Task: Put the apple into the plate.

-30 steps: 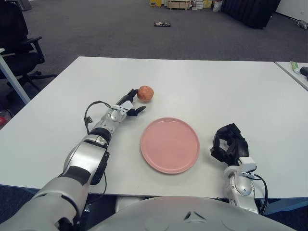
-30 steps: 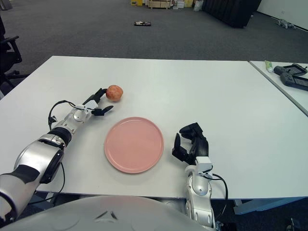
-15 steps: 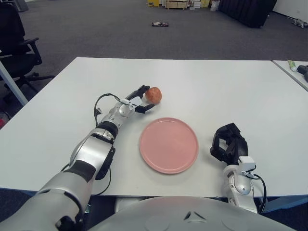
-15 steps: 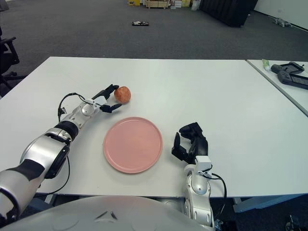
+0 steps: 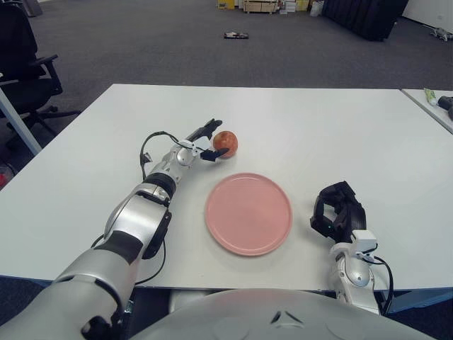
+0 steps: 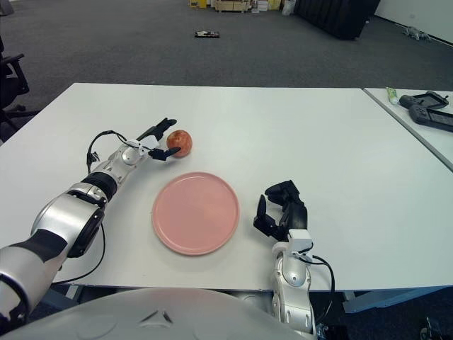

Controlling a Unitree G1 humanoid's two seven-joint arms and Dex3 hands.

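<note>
A red-orange apple (image 5: 226, 143) sits on the white table (image 5: 85, 177), just beyond the far left rim of a round pink plate (image 5: 248, 213). My left hand (image 5: 207, 140) is at the apple's left side, fingers spread: one reaches past its far side, another touches its near side. The fingers have not closed around the apple. My right hand (image 5: 336, 212) shows near the table's front edge, to the right of the plate, with its fingers curled and holding nothing.
A second table (image 6: 417, 106) at the far right carries a dark controller (image 6: 429, 110) and a small tube. An office chair (image 5: 25, 60) stands off the table's left corner. Grey carpet floor lies beyond.
My left hand has reached forward and rightward up to the apple, its fingers now bracketing it. The apple sits slightly farther right in view. The right hand has not moved.
</note>
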